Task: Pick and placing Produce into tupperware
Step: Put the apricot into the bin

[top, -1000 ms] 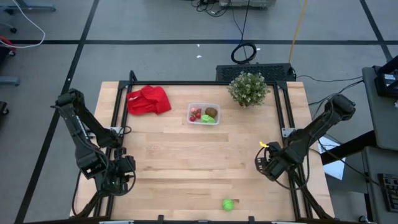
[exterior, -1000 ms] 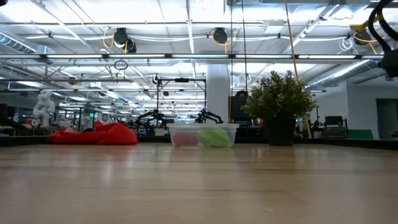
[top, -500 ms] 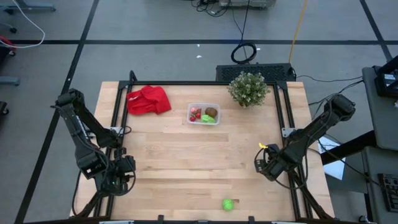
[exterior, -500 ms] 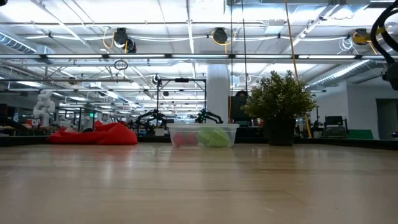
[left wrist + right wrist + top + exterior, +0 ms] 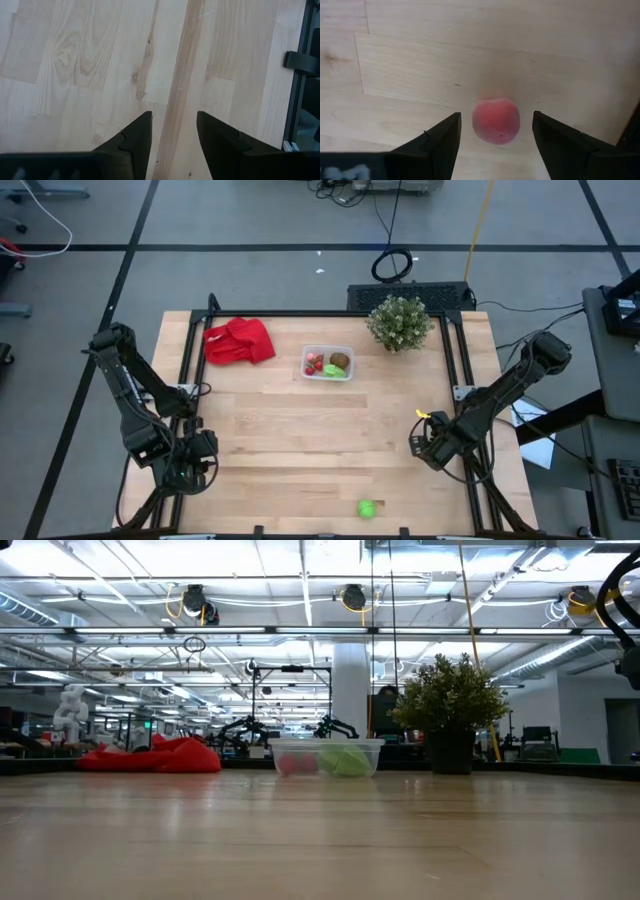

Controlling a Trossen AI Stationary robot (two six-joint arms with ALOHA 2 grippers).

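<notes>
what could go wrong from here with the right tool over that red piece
The red piece is round and sits roughly centred between the open right tool's fingers, so closing could nudge it and let it roll on the bare table.

The green piece lies close to the table's near edge; a careless sweep might knock it off.

The tub already holds several pieces and is light, so a clumsy drop might shift it or bounce out.
</notes>
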